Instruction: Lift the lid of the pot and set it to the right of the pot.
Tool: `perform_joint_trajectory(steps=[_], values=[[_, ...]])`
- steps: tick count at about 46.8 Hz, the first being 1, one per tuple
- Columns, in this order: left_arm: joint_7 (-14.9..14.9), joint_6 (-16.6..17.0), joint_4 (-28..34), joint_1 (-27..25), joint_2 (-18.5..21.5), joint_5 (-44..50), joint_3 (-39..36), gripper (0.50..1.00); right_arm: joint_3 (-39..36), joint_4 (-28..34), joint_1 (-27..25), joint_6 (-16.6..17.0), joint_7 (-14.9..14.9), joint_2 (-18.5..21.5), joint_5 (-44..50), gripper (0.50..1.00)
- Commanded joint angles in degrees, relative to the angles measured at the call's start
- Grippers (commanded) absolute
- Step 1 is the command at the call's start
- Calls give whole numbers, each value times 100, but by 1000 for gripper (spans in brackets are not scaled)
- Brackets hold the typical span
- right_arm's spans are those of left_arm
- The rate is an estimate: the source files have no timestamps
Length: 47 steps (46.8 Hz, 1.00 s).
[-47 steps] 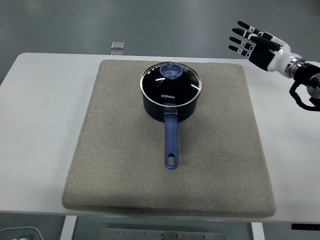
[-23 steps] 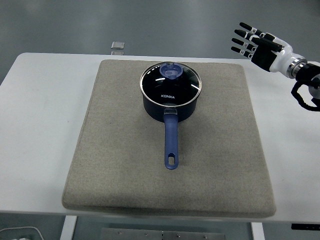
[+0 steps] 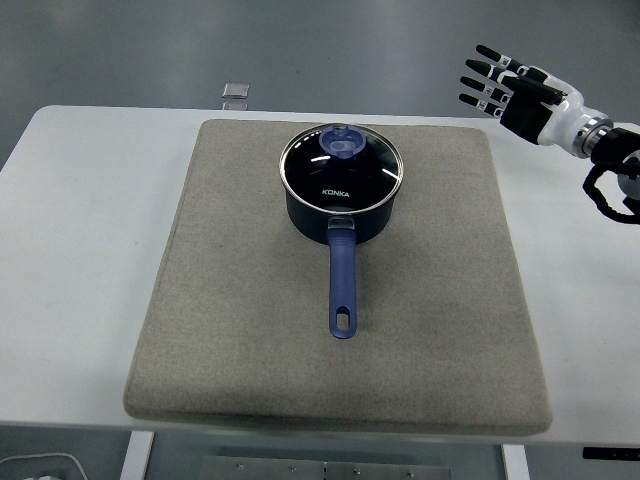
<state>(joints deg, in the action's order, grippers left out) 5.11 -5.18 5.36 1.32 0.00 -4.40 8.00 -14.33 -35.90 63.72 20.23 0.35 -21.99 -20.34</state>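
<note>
1. Sitting a little toward twelve o'clock of the grey mat's [image 3: 250, 330] middle, the dark blue pot [image 3: 340, 215] is seen on the white table [image 3: 80, 250], its long blue handle [image 3: 341, 285] pointing toward six o'clock
2. The glass lid [image 3: 341, 163] is found seated on the pot's rim, with its blue knob [image 3: 342, 141] lying toward twelve o'clock of the lid's centre; nothing is in contact with it
3. The right hand [image 3: 515, 92] is held raised at about two o'clock from the pot, well apart from it, beyond the mat's far right corner; its fingers [image 3: 485, 73] are spread apart and stretched toward nine o'clock, and nothing is held
4. The left arm is not shown in the view
5. A small square object [image 3: 236, 91] is seen on the floor past the table's twelve o'clock edge; it is too small to be identified
6. The step in hand is judged to be the approach: the lid has not been lifted, and no part of the placing has been begun
7. For the next move, the hand would need to be carried toward eight o'clock and lowered over the knob, with the fingers kept apart until they surround it, then closed on it
8. A straight upward lift is called for, so that the pot is not dragged; bare mat at three o'clock of the pot is available for setting the lid down
</note>
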Motion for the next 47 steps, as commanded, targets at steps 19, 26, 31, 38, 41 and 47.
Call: perform_joint_trajectory(steps=[19, 26, 31, 38, 41, 47], values=[[-2, 0, 0, 0, 0, 1, 0, 1000, -61, -14, 27, -10, 35, 54, 741, 915], [-2, 8, 0, 0, 0, 1, 0, 1000, -79, -101, 70, -10, 35, 1, 1005, 915], [7, 0, 0, 0, 0, 1, 0, 1000, -79, -101, 211, -10, 44, 1, 1155, 915], [-2, 0, 0, 0, 0, 1, 0, 1000, -70, -303, 343, -10, 44, -16, 1365, 915], [-2, 0, 0, 0, 0, 1, 0, 1000, -79, -479, 369, -28, 44, -42, 1550, 915], [-2, 0, 0, 0, 0, 1, 0, 1000, -79, -743, 457, -63, 44, -104, 2103, 915]])
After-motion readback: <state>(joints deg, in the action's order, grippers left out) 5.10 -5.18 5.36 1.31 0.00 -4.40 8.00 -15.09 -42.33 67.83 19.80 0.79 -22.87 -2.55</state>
